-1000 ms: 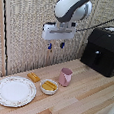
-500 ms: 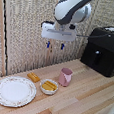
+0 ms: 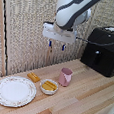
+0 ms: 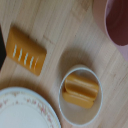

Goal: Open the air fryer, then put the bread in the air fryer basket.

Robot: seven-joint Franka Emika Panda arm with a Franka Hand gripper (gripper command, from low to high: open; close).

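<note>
The gripper (image 3: 56, 45) hung high in the upper middle of the exterior view, well above the table (image 3: 84, 98), with nothing between its two short fingers, which stood wide apart. It looked open and empty.

The fryer (image 3: 105, 50) sat at the right of that view with its drawer shut. The handle (image 3: 97, 58) stuck out from the drawer front, facing the middle of the table. So the first step appeared not yet done, and the handle lay to the exterior view's right of the gripper and somewhat lower. Its long axis seemed to run up and down, though it was too small to be sure.

The bread (image 3: 33, 77) lay flat on the table at lower left of centre, between the plate (image 3: 14, 91) and the bowl (image 3: 49, 86), near both. The wrist view showed the bread (image 4: 25, 50) clear of the bowl's rim (image 4: 62, 90), its long axis slanted. The bowl held a yellow food piece (image 4: 80, 91). A pink cup (image 3: 65, 76) stood just beside the bowl.

Between gripper and handle the air looked open. The cup stood lower down, probably out of the way. A dark cable (image 3: 87, 41) ran from the gripper's hand across the fryer and might need watching.
</note>
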